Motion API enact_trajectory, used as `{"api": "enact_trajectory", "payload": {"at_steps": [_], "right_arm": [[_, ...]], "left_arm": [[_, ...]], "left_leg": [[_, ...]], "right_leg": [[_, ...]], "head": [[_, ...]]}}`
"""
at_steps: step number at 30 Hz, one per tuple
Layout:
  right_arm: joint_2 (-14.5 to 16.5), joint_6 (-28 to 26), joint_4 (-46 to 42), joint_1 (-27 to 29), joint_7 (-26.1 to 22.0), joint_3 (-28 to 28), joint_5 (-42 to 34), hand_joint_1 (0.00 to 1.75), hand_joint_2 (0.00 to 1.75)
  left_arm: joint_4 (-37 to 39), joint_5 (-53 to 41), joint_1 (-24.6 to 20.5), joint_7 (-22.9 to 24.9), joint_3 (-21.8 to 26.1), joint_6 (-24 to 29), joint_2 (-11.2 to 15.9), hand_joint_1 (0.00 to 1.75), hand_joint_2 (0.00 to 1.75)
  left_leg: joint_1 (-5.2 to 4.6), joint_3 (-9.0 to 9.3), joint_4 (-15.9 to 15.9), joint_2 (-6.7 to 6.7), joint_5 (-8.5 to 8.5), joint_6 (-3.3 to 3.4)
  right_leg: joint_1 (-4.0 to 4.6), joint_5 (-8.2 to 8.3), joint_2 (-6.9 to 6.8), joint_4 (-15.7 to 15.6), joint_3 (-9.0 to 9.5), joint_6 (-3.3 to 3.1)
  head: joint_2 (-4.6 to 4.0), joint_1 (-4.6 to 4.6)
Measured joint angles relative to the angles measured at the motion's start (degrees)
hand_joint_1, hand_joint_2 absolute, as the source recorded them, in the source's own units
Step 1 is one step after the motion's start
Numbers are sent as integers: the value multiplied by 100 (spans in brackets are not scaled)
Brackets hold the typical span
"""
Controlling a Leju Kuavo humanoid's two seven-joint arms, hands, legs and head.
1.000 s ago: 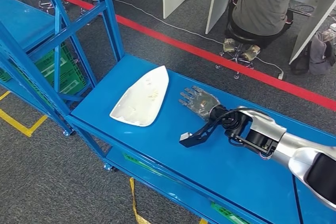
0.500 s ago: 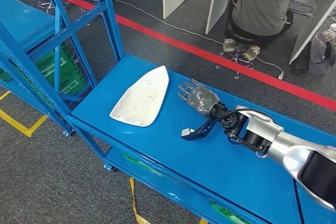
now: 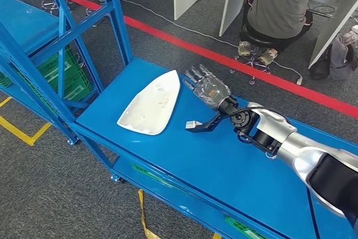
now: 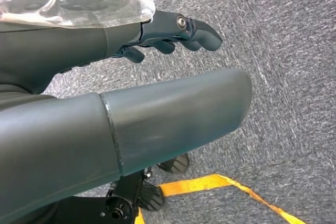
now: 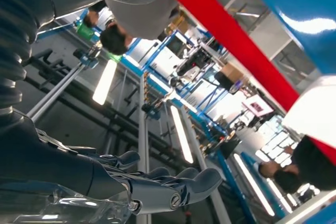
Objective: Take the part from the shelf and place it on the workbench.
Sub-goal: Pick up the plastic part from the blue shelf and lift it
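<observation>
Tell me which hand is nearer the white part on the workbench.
Right. The right hand hovers open just beside the white part over the blue workbench, not touching it. The left hand hangs over grey carpet with a yellow floor line, away from the part.

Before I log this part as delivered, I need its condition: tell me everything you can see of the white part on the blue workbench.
The white part is a flat, smooth, glossy panel, plastic by the look of it, shaped like an iron's soleplate: pointed at its far end, broad and rounded at its near end, with slightly raised edges and faint marks on its face. It lies flat near the left end of the blue workbench. Nothing touches it; the right hand is beside its tip, fingers spread, apart from it.
</observation>
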Motion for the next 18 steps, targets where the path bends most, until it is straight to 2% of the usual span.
{"api": "enact_trajectory", "payload": {"at_steps": [18], "right_arm": [[509, -434, 689, -14, -212, -139, -262, 0, 175]], "left_arm": [[0, -81, -16, 22, 0, 44, -30, 0, 0]], "left_leg": [[0, 0, 0, 0, 0, 0]], "right_leg": [[0, 0, 0, 0, -1, 0]], "head": [[0, 1]]}}
